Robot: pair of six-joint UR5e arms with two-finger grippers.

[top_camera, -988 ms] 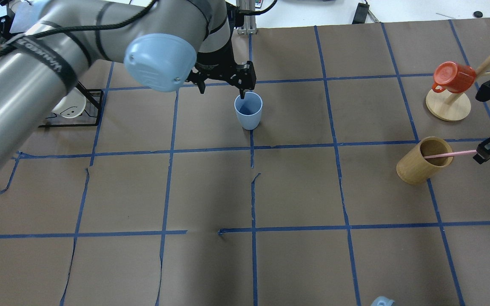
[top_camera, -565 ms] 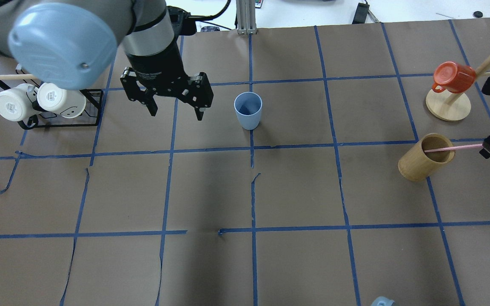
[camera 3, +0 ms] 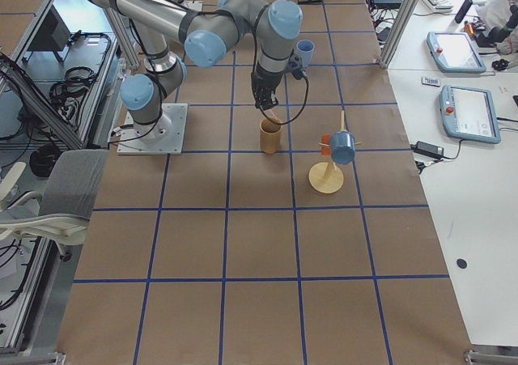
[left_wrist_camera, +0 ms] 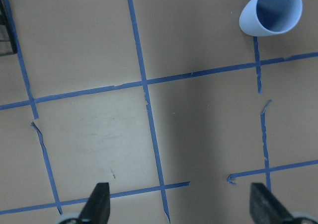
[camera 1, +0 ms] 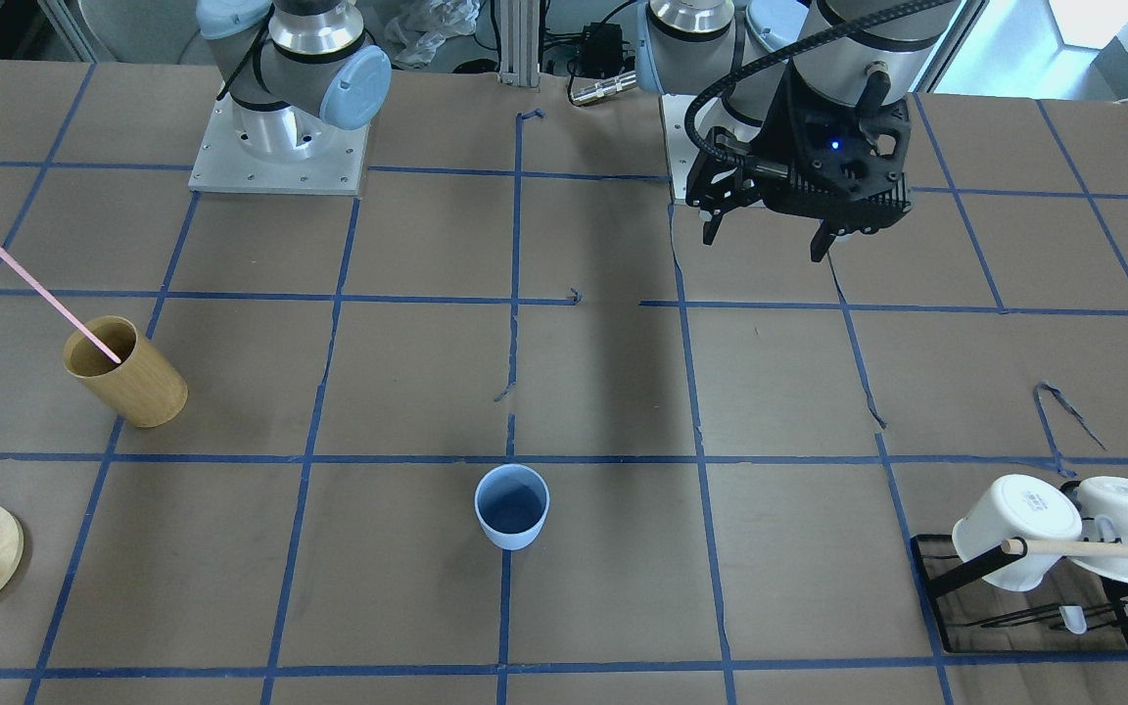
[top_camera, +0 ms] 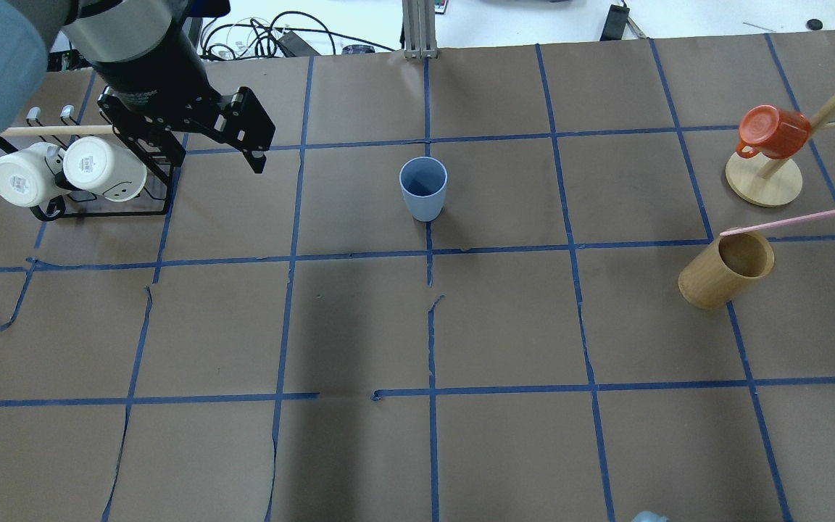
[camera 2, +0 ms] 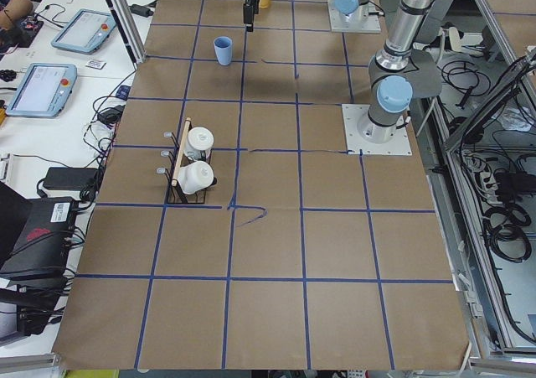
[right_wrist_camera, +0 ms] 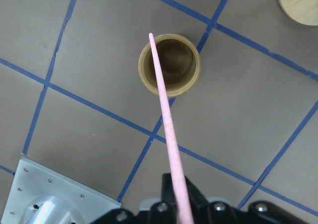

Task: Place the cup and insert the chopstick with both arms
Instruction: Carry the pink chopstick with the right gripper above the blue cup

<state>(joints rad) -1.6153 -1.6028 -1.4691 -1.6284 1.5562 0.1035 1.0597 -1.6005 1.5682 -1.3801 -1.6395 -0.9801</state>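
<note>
Cup is the blue one. It stands upright and empty near the middle of the table, right on one of the blue tape lines. Nothing is touching it, and both arms are well apart from it.

The left gripper hangs over the table with its fingers spread wide and nothing between them. Its wrist camera shows both fingertips with only bare paper underneath, and the cup sits up in the corner of that view. From overhead it's over by the rack with the two white mugs.

The right gripper is clamped on the thick end of the pink chopstick. The chopstick slants down toward the wooden holder, which stands off to the robot's right. Its thin tip is right at the holder's mouth. The front view makes it look like it's just inside, but the overhead and wrist views put it over the rim, so I honestly can't tell if it's clear of the holder.

A red mug hangs on a little wooden tree beyond the holder.
</note>
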